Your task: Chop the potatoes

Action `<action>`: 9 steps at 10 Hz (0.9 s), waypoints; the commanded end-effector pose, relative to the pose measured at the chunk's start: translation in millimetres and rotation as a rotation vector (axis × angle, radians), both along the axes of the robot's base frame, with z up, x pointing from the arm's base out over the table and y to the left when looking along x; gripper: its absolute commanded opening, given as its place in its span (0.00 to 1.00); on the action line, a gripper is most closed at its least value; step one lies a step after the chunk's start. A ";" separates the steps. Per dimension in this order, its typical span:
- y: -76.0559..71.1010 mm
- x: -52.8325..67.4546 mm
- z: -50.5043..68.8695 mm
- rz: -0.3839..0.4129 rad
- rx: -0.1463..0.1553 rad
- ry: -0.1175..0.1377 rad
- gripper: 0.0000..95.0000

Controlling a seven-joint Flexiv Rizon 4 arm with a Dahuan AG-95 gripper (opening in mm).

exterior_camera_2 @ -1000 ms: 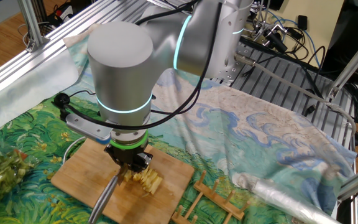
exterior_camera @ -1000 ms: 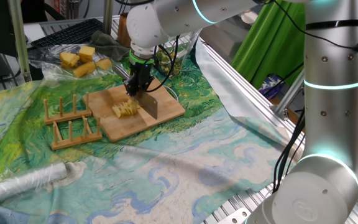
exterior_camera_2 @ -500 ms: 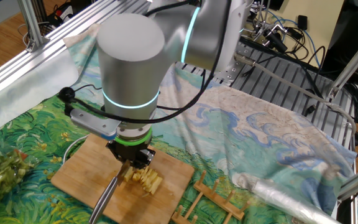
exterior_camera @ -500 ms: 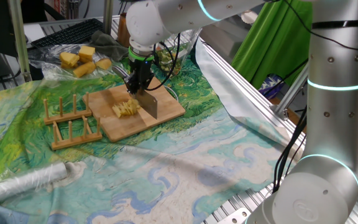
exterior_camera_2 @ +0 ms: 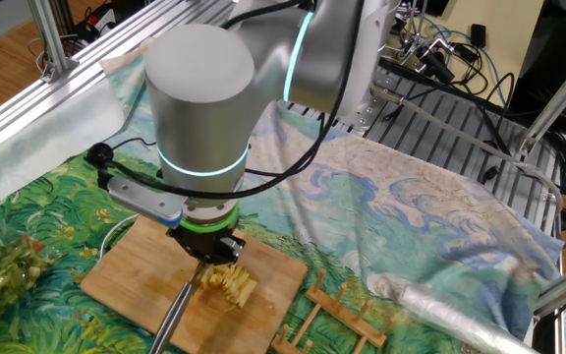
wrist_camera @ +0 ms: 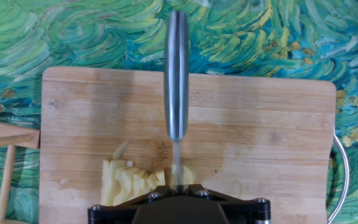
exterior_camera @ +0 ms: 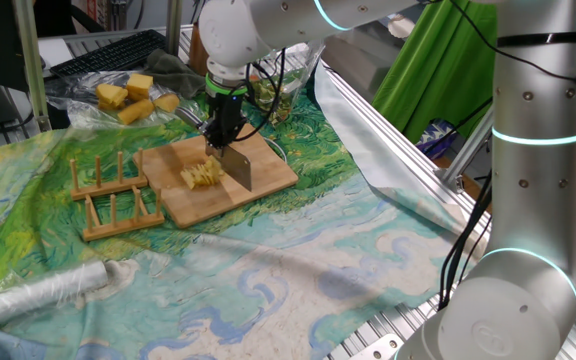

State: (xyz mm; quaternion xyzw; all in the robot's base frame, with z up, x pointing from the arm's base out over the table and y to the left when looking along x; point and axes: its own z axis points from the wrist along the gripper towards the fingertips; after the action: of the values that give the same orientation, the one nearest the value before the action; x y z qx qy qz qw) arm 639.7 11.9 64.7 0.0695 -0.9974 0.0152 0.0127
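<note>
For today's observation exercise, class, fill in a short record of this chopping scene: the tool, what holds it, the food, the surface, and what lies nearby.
tool: knife, blade edge down over the board
held by: gripper, shut on the top of the blade, next to the handle
food: potatoes, a cluster of cut pale-yellow slices on the board, beside the blade
surface: wooden cutting board on a painted green-and-blue cloth
nearby: one wooden rack beside the board; larger yellow chunks behind it, off the board
</note>
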 end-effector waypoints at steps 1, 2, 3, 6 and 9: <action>0.9 0.0 0.6 -0.004 0.006 0.001 0.00; 0.6 -0.4 1.6 -0.006 0.011 0.002 0.00; 0.3 -0.9 2.7 -0.012 0.031 0.000 0.00; -0.2 -2.1 5.1 -0.017 0.039 -0.006 0.00; -1.2 -4.0 9.0 -0.016 0.036 -0.018 0.00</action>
State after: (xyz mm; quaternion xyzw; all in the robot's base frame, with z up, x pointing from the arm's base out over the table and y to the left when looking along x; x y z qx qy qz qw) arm 634.4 9.6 74.4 0.0610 -0.9981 -0.0010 0.0020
